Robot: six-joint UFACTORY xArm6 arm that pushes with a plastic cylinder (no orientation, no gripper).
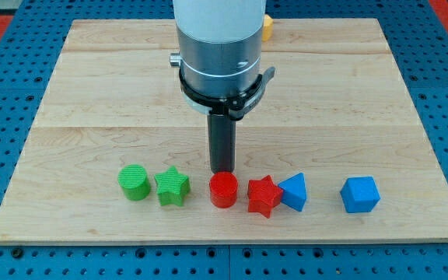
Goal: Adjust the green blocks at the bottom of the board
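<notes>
A pale wooden board [348, 93] of glued planks lay on the desk [442, 47], a blue metal surface perforated with a regular grid of holes; a strip of red showed at the view's top corners. The board's grain ran side to side, with faint seams between the planks.

Along the board's 6 o'clock edge sat a row of blocks. At about 7 o'clock was the green cylinder [134, 183], standing upright with its ribbed top facing up, and just beside it toward the centre the green star [172, 187]; the two were close, though whether they touched I could not tell. Next came the red cylinder [224, 190], then the red star [264, 195], which touched or nearly touched the blue triangular block [295, 191] beside it. The blue cube-like block [360, 194] stood apart at about 4 o'clock. A yellow block [267, 27] peeked out at 12 o'clock, mostly hidden behind the arm, so its shape could not be made out.

The arm's white and grey housing [218, 47] hung over the board's middle. There was no opening or closing end effector, only the straight dark rod. My tip [222, 170] was just at 12 o'clock of the red cylinder, seemingly at its far edge, and at about 2 o'clock of the green star, clear of both green blocks.
</notes>
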